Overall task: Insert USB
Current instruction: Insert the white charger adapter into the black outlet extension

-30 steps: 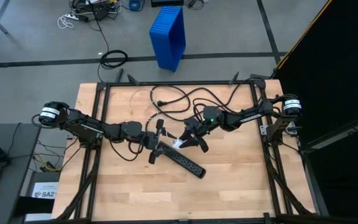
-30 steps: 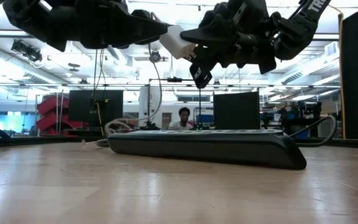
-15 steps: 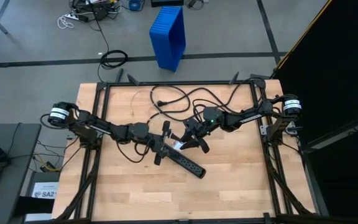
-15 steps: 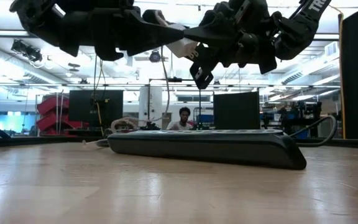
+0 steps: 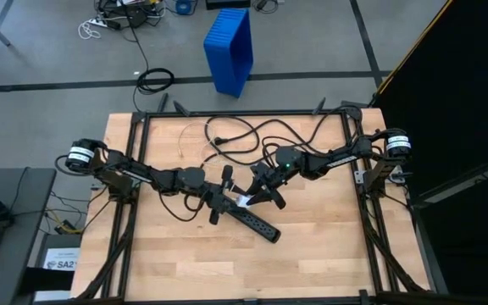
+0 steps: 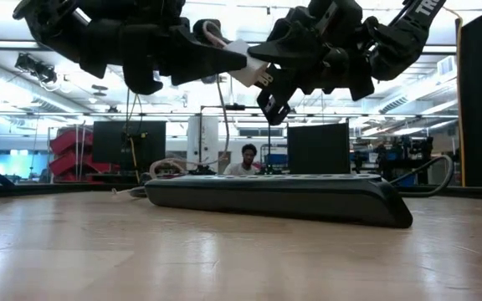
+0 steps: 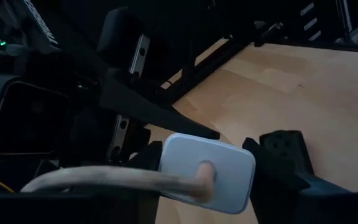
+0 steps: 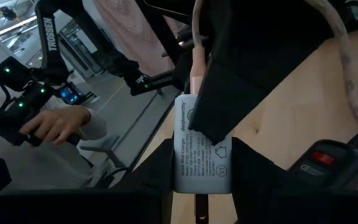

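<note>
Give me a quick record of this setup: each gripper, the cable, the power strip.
right gripper: above the strip, shut on white adapter
left gripper: close beside the adapter, facing it
USB cable: end meets the adapter's face
power strip: flat on table, under both grippers

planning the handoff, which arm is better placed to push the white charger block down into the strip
Right: its fingers clamp the white rectangular charger block above the long black power strip. The left gripper sits alongside, closing on the block.
</note>
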`<state>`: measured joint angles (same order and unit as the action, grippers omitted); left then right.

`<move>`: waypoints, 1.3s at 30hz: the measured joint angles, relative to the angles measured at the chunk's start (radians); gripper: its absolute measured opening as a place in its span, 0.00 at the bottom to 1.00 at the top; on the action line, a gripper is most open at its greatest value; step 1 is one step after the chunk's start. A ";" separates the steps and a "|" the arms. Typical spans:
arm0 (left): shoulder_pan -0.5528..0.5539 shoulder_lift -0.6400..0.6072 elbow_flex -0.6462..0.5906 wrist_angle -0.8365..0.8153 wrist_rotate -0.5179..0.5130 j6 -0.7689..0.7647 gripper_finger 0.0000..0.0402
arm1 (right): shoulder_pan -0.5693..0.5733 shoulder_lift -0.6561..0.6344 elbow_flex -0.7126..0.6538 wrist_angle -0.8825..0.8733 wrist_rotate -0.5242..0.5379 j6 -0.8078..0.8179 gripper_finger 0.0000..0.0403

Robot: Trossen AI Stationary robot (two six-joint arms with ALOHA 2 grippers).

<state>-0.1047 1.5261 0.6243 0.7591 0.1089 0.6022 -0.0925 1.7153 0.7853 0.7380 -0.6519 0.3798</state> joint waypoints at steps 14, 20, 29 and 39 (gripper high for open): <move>-0.008 -0.186 0.001 -0.400 -0.044 -0.206 0.42 | -0.034 0.001 0.002 0.002 0.080 -0.011 0.58; -0.013 -0.194 0.049 -0.639 -0.042 -0.347 0.42 | -0.043 0.001 0.002 -0.022 0.159 -0.037 0.59; -0.039 -0.191 0.104 -0.735 -0.076 -0.340 0.41 | -0.031 0.000 0.002 -0.126 0.256 -0.071 0.51; -0.049 -0.144 0.114 -0.746 -0.061 -0.320 0.41 | 0.018 -0.023 0.000 -0.273 0.484 -0.164 0.47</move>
<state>-0.1535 1.3824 0.7380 0.0135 0.0475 0.2825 -0.0744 1.6920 0.7854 0.4649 -0.1679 0.2156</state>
